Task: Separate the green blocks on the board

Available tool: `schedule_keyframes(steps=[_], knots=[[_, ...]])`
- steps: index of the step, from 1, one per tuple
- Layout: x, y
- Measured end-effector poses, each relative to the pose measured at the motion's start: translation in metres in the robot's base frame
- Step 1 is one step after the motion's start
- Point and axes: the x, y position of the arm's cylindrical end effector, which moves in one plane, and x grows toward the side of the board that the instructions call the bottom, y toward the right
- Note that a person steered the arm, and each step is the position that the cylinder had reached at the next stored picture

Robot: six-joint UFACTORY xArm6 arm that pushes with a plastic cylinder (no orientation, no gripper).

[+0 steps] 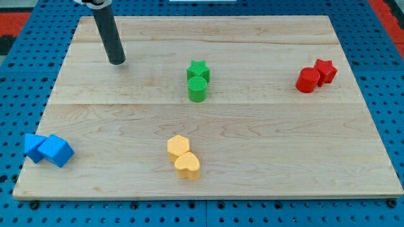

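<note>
A green star block [199,69] and a green cylinder block [197,89] stand touching each other near the middle of the wooden board [252,145], the star just above the cylinder. My tip [117,62] rests on the board at the upper left, well to the left of the green pair and apart from every block.
A red cylinder [308,81] and a red star [325,71] touch at the right. A yellow hexagon [178,146] and a yellow heart [187,166] touch at the bottom middle. Two blue blocks [35,146] [57,151] sit at the bottom left corner.
</note>
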Motion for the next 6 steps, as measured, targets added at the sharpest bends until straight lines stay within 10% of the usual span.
schedule_keyframes(steps=[6], knots=[[0.03, 0.07]])
